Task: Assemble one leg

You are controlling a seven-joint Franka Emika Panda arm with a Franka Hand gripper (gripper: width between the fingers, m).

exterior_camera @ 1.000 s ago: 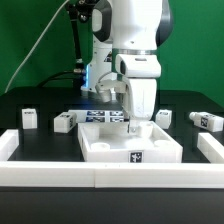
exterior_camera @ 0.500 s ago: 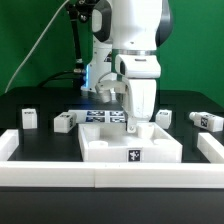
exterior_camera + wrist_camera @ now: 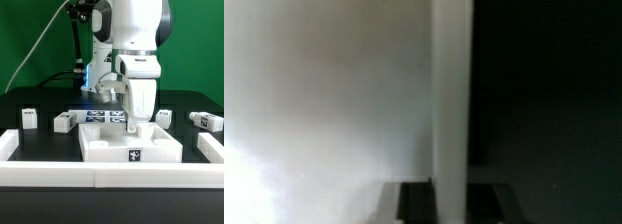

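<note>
My gripper (image 3: 132,122) is down at the back edge of the large flat white tray-like piece (image 3: 105,150). In the wrist view the gripper (image 3: 452,203) has its dark fingers (image 3: 415,204) tight on either side of a narrow white edge (image 3: 450,90) of that piece, with its white face (image 3: 322,110) to one side and dark table to the other. Several stubby white legs lie loose on the table: one (image 3: 30,118) and another (image 3: 65,122) at the exterior view's left, one (image 3: 165,117) and another (image 3: 207,120) at its right. No leg is held.
A low white wall (image 3: 60,172) runs along the table's front, with short side pieces at the exterior view's left (image 3: 9,143) and right (image 3: 211,148). The tray-like piece sits behind the front wall. The marker board (image 3: 100,117) lies just behind it.
</note>
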